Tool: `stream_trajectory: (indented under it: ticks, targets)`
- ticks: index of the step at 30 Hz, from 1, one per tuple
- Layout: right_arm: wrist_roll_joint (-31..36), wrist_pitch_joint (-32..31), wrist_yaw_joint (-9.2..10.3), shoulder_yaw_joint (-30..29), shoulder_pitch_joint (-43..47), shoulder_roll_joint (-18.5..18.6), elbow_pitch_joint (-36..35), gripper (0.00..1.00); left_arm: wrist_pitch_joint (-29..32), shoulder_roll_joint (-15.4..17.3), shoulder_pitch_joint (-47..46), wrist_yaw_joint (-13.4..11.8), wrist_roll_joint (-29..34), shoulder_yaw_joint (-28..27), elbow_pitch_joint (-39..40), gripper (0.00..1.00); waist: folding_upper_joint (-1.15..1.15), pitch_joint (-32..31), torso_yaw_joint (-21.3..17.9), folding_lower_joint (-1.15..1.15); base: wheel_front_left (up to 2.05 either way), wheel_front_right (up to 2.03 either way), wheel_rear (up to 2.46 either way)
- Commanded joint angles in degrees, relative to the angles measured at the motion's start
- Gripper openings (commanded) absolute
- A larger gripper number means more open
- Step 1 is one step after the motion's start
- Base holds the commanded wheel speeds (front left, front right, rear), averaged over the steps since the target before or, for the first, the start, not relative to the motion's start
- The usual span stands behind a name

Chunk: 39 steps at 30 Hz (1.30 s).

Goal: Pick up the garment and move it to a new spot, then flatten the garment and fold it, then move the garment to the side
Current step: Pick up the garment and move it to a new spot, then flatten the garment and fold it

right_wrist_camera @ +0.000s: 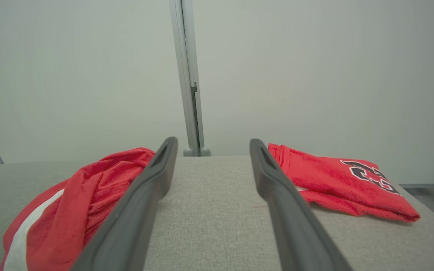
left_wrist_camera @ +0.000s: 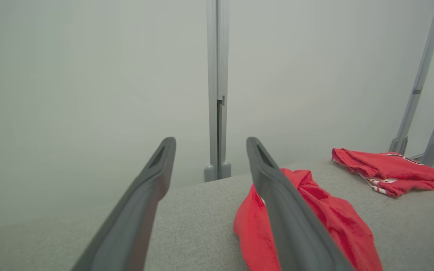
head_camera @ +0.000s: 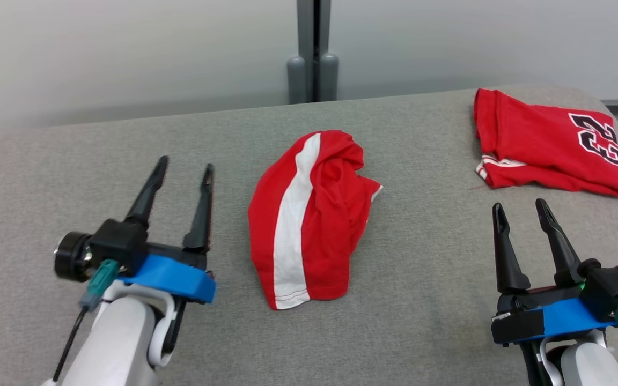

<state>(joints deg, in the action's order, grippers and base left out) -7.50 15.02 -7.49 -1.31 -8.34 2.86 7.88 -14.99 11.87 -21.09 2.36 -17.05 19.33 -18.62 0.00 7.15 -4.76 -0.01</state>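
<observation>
At bench [head_camera: 427,252] centre: crumpled red garment [head_camera: 309,220], white stripe, lying between both tools. Left tool [head_camera: 186,163]: fingers spread, empty, beside garment. Right tool [head_camera: 519,205]: fingers spread, empty. Far right corner: folded red jersey [head_camera: 547,145], numbered, well apart from garment.

Table [head_camera: 421,300], grey cloth top: bare fabric across the whole left part, along the near edge, and in a wide lane between the two red pieces.
Obstacle, centre: crumpled red garment [head_camera: 309,220], lying between left gripper [head_camera: 186,162] and right gripper [head_camera: 519,204], clear of both.
Obstacle, far right: folded red jersey [head_camera: 545,142], just beyond the right gripper's parted fingers, not touching.
Behind the far edge: grey post [head_camera: 314,53] against a pale wall [head_camera: 126,53].
</observation>
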Motion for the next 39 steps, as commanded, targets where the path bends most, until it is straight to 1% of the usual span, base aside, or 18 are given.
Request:
stream_trajectory:
  ticks: [1,6,13,16,22,28,39]
  targets:
    - [0.5,0.2,-0.01,-0.1,0.7,0.1,0.1,1.00,-0.2,0.2,1.2,-0.2,0.4,-1.1,0.9,1.00,0.00,-0.1,0.5,0.01,0.00,0.00,0.00]
    - [0.5,0.2,-0.01,-0.1,1.4,0.1,0.8,1.00,-0.2,0.3,6.8,-0.4,2.1,-7.0,3.9,1.00,0.00,-1.2,2.4,0.01,0.00,0.00,0.00]
    - [0.8,0.2,-0.01,-0.4,2.5,0.1,1.5,1.00,-0.3,-1.2,13.7,-0.3,4.0,-15.1,6.6,1.00,0.00,-2.6,4.3,0.01,0.00,0.00,0.00]
    - [0.9,0.2,-0.01,-0.8,3.3,0.1,1.6,1.00,-0.3,-2.0,16.2,0.4,5.3,-17.0,6.9,1.00,0.00,-3.2,4.9,0.01,0.00,0.00,0.00]
    - [1.2,0.2,-0.01,-1.3,4.8,0.1,3.2,1.00,-0.3,-3.5,19.2,2.2,7.6,-18.5,7.3,1.00,0.00,-4.7,5.9,0.01,0.00,0.00,0.00]
    - [0.8,0.2,-0.01,-1.4,6.3,0.1,4.0,1.00,-0.3,-5.0,20.4,3.2,9.0,-19.2,6.6,1.00,0.00,-5.6,6.1,0.01,0.00,0.00,0.00]
    - [0.8,0.2,-0.01,-1.1,5.7,0.1,5.0,1.00,-0.3,-5.9,18.9,4.5,10.5,-20.0,5.6,1.00,0.00,-5.4,5.6,0.01,0.00,0.00,0.00]
